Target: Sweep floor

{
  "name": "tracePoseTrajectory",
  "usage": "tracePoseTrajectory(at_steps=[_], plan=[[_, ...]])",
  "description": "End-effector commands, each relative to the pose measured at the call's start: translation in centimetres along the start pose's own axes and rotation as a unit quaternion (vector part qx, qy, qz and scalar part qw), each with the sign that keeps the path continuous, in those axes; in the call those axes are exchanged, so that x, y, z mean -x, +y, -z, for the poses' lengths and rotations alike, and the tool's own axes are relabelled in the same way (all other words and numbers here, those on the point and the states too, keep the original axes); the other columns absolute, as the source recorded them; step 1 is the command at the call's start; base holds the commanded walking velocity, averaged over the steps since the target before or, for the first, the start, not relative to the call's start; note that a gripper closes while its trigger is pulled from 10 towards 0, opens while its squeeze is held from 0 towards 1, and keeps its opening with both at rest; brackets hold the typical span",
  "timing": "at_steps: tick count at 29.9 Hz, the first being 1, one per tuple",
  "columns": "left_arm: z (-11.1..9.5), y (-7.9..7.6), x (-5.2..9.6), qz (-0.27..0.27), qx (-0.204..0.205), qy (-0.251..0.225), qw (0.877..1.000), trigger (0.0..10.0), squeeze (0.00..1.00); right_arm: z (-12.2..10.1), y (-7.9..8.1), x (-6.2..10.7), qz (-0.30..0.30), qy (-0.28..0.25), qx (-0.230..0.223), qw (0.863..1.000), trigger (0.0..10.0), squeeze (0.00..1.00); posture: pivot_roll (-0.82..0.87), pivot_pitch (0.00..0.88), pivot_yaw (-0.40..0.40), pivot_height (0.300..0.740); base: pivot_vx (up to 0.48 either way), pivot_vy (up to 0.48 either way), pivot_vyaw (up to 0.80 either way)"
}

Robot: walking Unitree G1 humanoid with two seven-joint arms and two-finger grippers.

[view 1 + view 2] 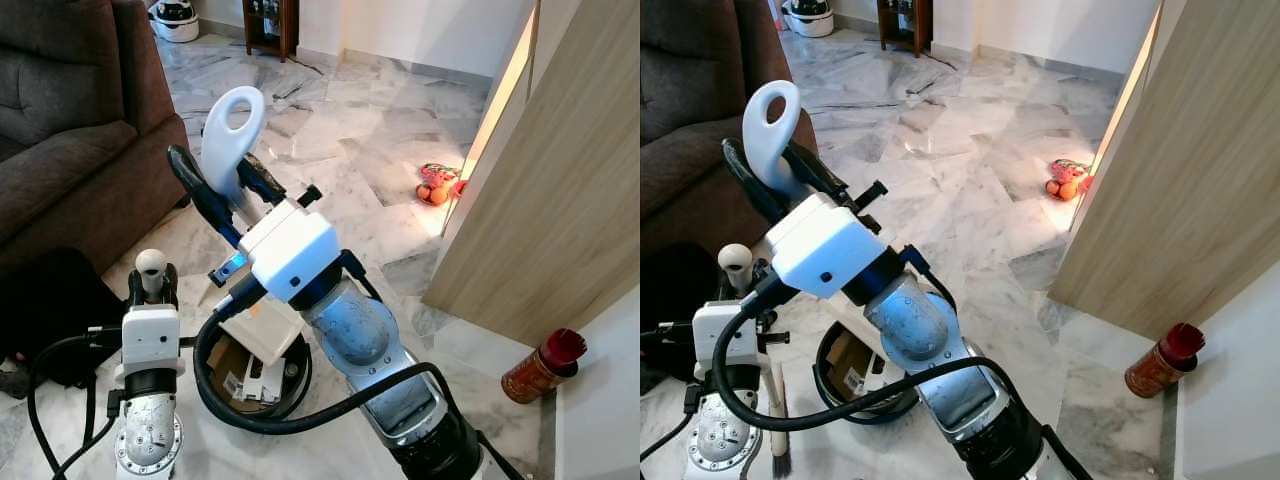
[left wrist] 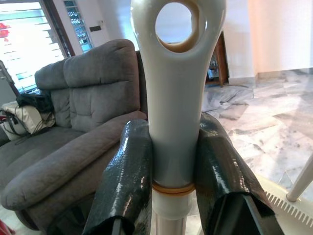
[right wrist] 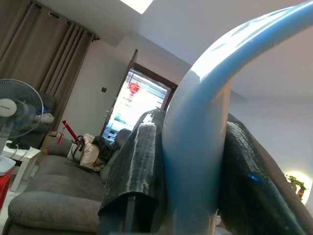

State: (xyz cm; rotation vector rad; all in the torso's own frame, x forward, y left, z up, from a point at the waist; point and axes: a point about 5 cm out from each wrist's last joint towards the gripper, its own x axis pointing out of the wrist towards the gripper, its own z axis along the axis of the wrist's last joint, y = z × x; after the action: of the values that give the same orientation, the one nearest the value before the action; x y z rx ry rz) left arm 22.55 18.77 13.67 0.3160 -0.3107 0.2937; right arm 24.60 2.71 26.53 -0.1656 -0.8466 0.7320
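The broom handle (image 1: 151, 264) is standing upright at the lower left of the left eye view, its rounded cream top rising just above the left gripper (image 1: 152, 284). The left gripper's two black fingers (image 2: 124, 176) are clamping the handle from both sides, just below its eyelet end. In the right eye view the thin shaft is running down to a dark brush head (image 1: 781, 462) at the bottom edge; whether the bristles are touching the floor cannot be told.

The right gripper (image 1: 225, 175) is sitting in the upper centre-left of the left eye view, raised well above the left one. Its fingers (image 3: 139, 161) are pressing against a pale blue-white looped handle (image 1: 225, 155), one on each side, with the loop projecting upward past the fingertips. Below the right wrist, a white dustpan body (image 1: 268, 330) is hanging over a round black bin (image 1: 300, 380) holding cardboard scraps.

The marble floor (image 1: 330, 150) is showing grey veining and glare. A brown sofa (image 1: 70, 120) is occupying the upper left. A light wooden panel (image 1: 540, 200) is filling the right side, with small orange and red objects (image 1: 436, 186) lying at its far edge and a red canister (image 1: 541, 367) standing near its lower corner.
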Motion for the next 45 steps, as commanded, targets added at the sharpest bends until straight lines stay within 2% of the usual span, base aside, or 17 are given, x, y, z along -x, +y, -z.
tracePoseTrajectory(at_steps=[1, 7, 17, 22, 32, 45], plan=[[-0.52, -0.01, -0.28, 0.0, -0.009, -0.017, 1.0, 10.0, 0.0, -1.22, -0.16, -0.44, 0.002, -0.035, 0.009, 0.999, 10.0, 0.0, 0.19, 0.094, -0.044, 0.74, 0.0, 0.0, 0.0], [-0.52, -0.02, -0.3, -0.001, -0.009, -0.017, 1.0, 10.0, 0.0, -1.4, -0.19, -0.45, -0.002, -0.045, 0.026, 0.999, 10.0, 0.0, 0.19, 0.095, -0.045, 0.74, 0.0, 0.0, 0.0], [-0.52, -0.03, -0.32, -0.001, -0.008, -0.018, 1.0, 10.0, 0.0, -1.39, -0.12, -0.43, -0.003, -0.045, 0.022, 0.999, 10.0, 0.0, 0.19, 0.095, -0.045, 0.74, 0.0, 0.0, 0.0], [-0.52, -0.05, -0.3, -0.001, -0.008, -0.017, 1.0, 10.0, 0.0, -1.16, -0.19, -0.45, 0.005, -0.033, -0.006, 0.999, 10.0, 0.0, 0.19, 0.096, -0.045, 0.74, 0.0, 0.0, 0.0], [-0.51, -0.06, -0.29, -0.001, -0.008, -0.017, 1.0, 10.0, 0.0, -1.36, -0.33, -0.46, 0.003, -0.045, 0.026, 0.999, 10.0, 0.0, 0.2, 0.097, -0.046, 0.74, 0.0, 0.0, 0.0], [-0.5, -0.15, -0.27, -0.001, -0.007, -0.017, 1.0, 10.0, 0.0, -1.15, -0.69, -0.4, 0.017, -0.04, 0.029, 0.999, 10.0, 0.0, 0.19, 0.098, -0.046, 0.74, 0.0, 0.0, 0.0]])
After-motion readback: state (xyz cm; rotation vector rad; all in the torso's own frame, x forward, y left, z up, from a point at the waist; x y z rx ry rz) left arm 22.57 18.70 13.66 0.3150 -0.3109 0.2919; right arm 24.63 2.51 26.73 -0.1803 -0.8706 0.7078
